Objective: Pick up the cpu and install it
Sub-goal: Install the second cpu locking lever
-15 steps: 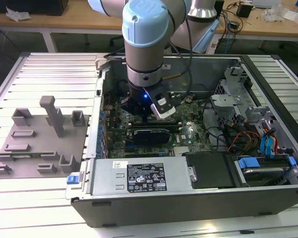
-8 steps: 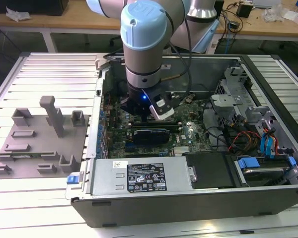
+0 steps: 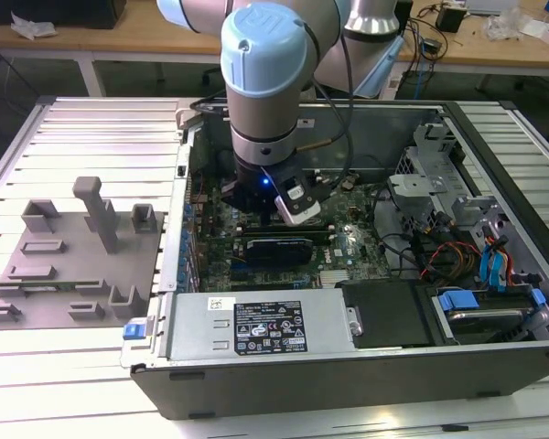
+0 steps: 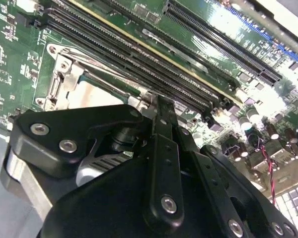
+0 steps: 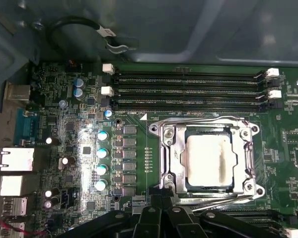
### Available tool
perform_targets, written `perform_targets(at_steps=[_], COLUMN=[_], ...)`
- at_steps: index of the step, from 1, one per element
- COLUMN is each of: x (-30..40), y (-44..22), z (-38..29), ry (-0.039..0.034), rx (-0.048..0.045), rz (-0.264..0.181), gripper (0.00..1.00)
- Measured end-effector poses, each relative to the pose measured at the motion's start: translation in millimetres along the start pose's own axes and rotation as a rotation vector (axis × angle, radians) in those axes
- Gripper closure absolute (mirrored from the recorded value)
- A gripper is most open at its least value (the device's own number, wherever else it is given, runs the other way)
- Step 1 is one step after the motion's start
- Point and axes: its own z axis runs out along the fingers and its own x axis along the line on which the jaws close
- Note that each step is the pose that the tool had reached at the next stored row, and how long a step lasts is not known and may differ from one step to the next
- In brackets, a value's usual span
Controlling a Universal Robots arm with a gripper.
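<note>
The cpu [image 5: 210, 161] lay flat inside the metal socket frame [image 5: 171, 158] on the motherboard [image 5: 69, 148], just beyond the end effector [image 5: 161, 201]. In the first wrist view the black fingertips [image 5: 151, 204] stood together, gripping nothing, beside the frame's edge.

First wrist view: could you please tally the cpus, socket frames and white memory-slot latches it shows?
cpu: 1
socket frame: 1
white memory-slot latches: 5
Total: 7
</note>
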Motion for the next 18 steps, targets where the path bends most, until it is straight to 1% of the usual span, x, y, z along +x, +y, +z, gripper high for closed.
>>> perform_targets(at_steps=[4, 7, 10, 13, 15, 18], x=[-0.5, -0.6, -0.6, -0.8, -1.2, -1.2], y=[0.9, -1.6, -6.3, -10.1, -12.7, -13.7], z=[-9.0, -10.7, -12.0, -12.7, -12.8, -12.1], ry=[-0.0003, -0.0006, -0.0009, -0.001, -0.0015, -0.0024], rx=[0.0002, -0.0002, -0.0021, -0.0074, -0.0383, -0.065], rz=[0.002, 0.004, 0.005, 0.006, 0.01, 0.016], gripper=[0.89, 0.89, 0.89, 0.89, 0.89, 0.89])
